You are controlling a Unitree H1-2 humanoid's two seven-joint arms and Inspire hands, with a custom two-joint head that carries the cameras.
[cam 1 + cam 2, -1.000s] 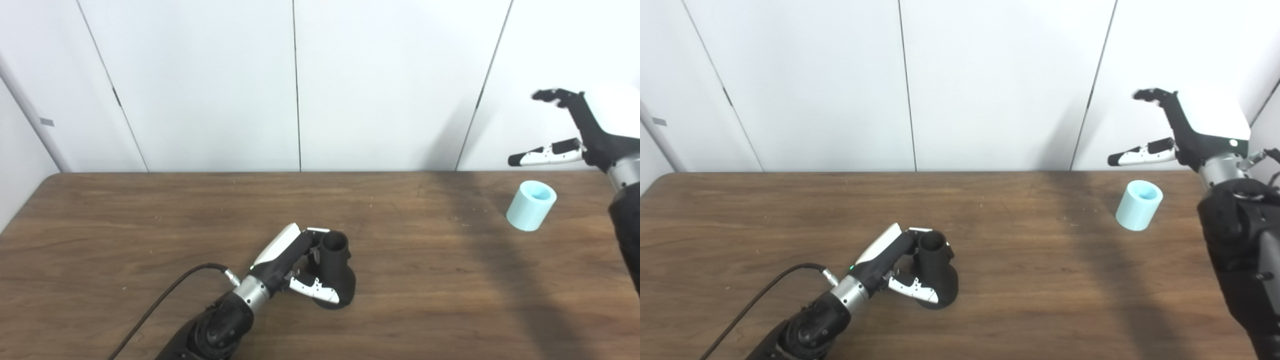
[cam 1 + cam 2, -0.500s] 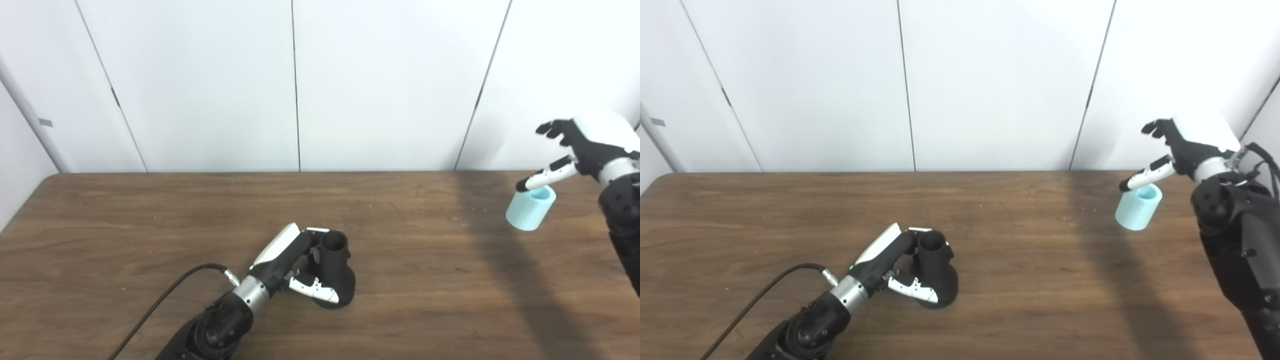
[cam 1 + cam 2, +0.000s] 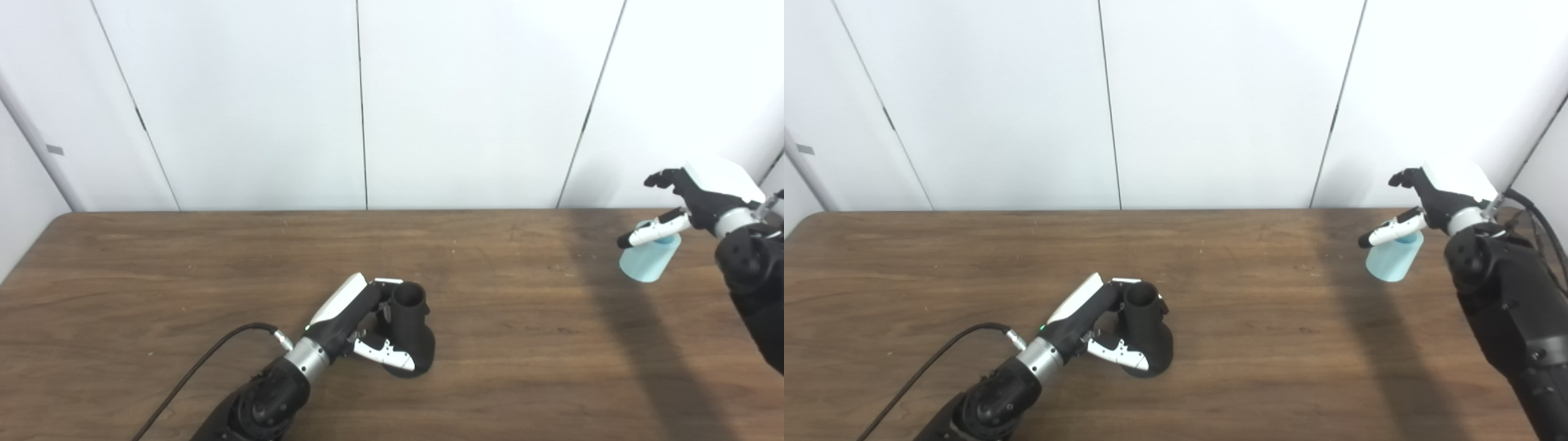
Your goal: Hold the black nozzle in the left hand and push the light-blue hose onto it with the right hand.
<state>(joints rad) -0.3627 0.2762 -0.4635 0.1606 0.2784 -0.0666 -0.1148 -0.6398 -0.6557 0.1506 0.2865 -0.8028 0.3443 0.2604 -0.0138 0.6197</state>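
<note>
While the left robot hand (image 3: 361, 327) is sitting where it was a second ago, near the middle of the table (image 3: 153, 269), you are keeping its fingers wrapped around the black nozzle (image 3: 411, 331). The nozzle is standing on its broad base with its open mouth pointing up, and nothing on that side is changing between the pictures.

Moving right, the bare wood between the two arms is lying in a band of shadow.

At the far right, you are bringing the right robot hand (image 3: 1421, 208) down onto the light-blue hose (image 3: 1387, 260), a short piece standing near the table's back right corner. A second ago this hand was raised high and spread wide, well clear of the hose; now it is sitting low, with the thumb reaching across the front of the hose's top rim and the other fingers arched above and behind it. The hand is spread open around the hose and not closed on it, and whether any finger is touching it cannot be told from here.

That drop is setting up the pick. You are likely about to close the fingers, lift, and carry the hose left to the waiting nozzle mouth, well apart from it now.
</note>
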